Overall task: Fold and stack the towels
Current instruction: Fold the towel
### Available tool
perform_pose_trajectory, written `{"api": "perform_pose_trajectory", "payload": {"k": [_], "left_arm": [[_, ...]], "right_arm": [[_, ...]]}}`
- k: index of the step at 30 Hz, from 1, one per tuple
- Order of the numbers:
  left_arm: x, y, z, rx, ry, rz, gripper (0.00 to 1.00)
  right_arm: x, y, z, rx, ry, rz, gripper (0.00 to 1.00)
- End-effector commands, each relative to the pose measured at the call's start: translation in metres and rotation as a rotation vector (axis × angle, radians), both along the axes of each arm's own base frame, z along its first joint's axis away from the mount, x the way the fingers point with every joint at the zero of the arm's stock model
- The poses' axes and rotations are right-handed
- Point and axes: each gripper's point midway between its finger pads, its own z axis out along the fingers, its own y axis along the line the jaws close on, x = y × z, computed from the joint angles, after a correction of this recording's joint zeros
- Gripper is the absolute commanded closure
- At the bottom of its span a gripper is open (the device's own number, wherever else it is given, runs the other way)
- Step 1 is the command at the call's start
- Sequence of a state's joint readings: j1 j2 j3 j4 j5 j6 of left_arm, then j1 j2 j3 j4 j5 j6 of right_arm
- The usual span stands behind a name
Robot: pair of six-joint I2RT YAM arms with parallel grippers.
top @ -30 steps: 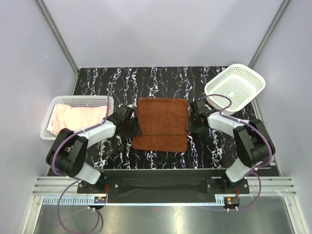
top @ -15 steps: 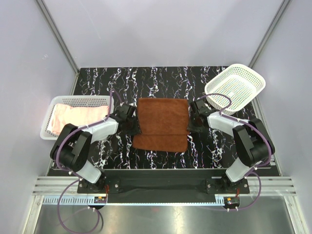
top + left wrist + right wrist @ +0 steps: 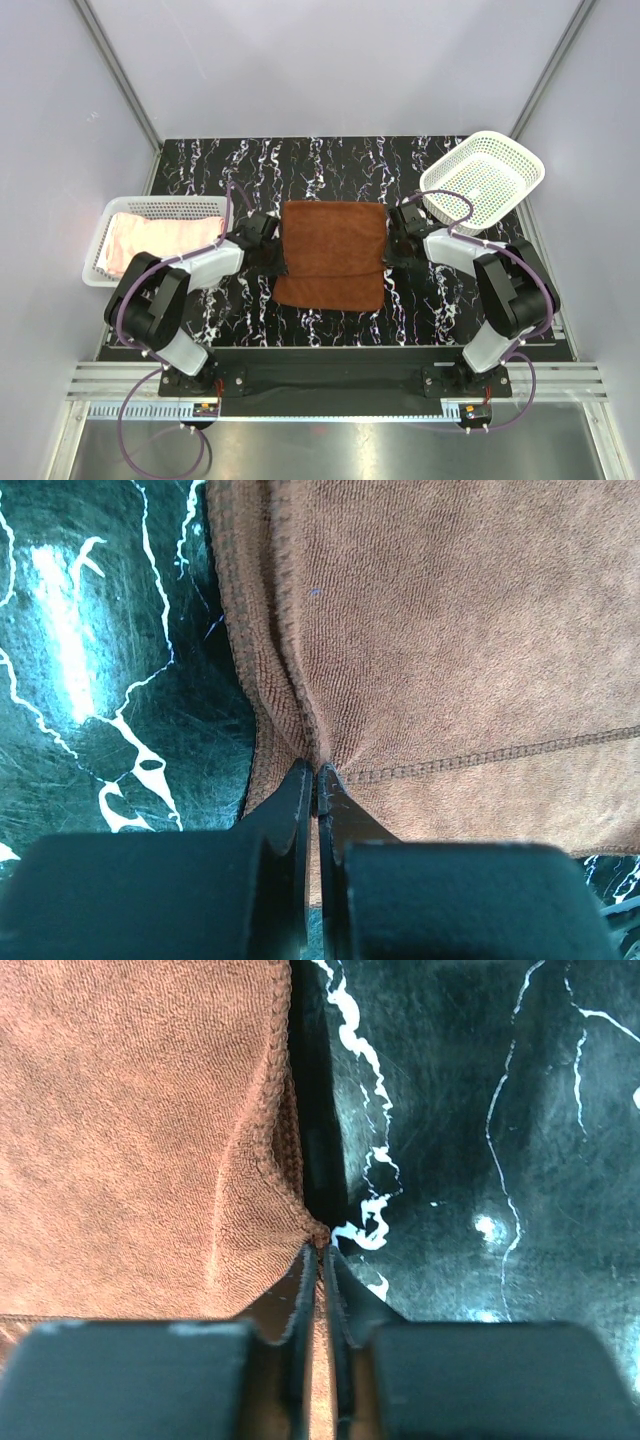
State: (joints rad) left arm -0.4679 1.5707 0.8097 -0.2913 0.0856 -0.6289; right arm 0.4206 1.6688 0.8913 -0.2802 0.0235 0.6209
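A brown towel (image 3: 332, 250) lies in the middle of the black marbled table, its far part folded over the near part. My left gripper (image 3: 277, 262) is shut on the towel's left edge; the left wrist view shows the jaws (image 3: 316, 776) pinching the cloth (image 3: 450, 660). My right gripper (image 3: 390, 255) is shut on the towel's right edge; the right wrist view shows the cloth (image 3: 140, 1130) pinched between the jaws (image 3: 322, 1252). A pale pink towel (image 3: 150, 240) lies in the white basket (image 3: 110, 215) on the left.
An empty white basket (image 3: 482, 180) stands at the back right, close to my right arm. The black marbled table (image 3: 320, 165) is enclosed by grey walls at the back and sides. The arm bases sit on a rail at the near edge.
Both grippers have stayed nearly in place and closed on the towel's edges; the folded upper layer covers no more of the near part than before.
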Motion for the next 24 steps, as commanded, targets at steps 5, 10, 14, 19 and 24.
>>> {"api": "perform_pose_trajectory", "payload": {"k": [5, 10, 14, 19, 24], "left_arm": [[0.02, -0.015, 0.024, -0.049, -0.043, -0.017, 1.0], [0.023, -0.012, 0.037, -0.032, -0.065, -0.007, 0.94], [0.024, -0.011, 0.04, -0.026, -0.067, -0.008, 0.79], [0.022, -0.012, 0.034, -0.024, -0.045, -0.017, 0.67], [0.022, -0.005, 0.032, 0.014, -0.038, -0.004, 0.6]], "right_arm": [[-0.02, -0.016, -0.024, -0.082, 0.098, 0.006, 1.0], [-0.012, -0.009, 0.012, -0.045, 0.042, 0.03, 1.0], [-0.013, -0.006, 0.024, -0.026, 0.034, 0.043, 1.0], [-0.015, -0.001, 0.027, 0.005, 0.037, 0.057, 1.0], [-0.016, 0.001, 0.027, 0.017, 0.033, 0.063, 1.0]]}}
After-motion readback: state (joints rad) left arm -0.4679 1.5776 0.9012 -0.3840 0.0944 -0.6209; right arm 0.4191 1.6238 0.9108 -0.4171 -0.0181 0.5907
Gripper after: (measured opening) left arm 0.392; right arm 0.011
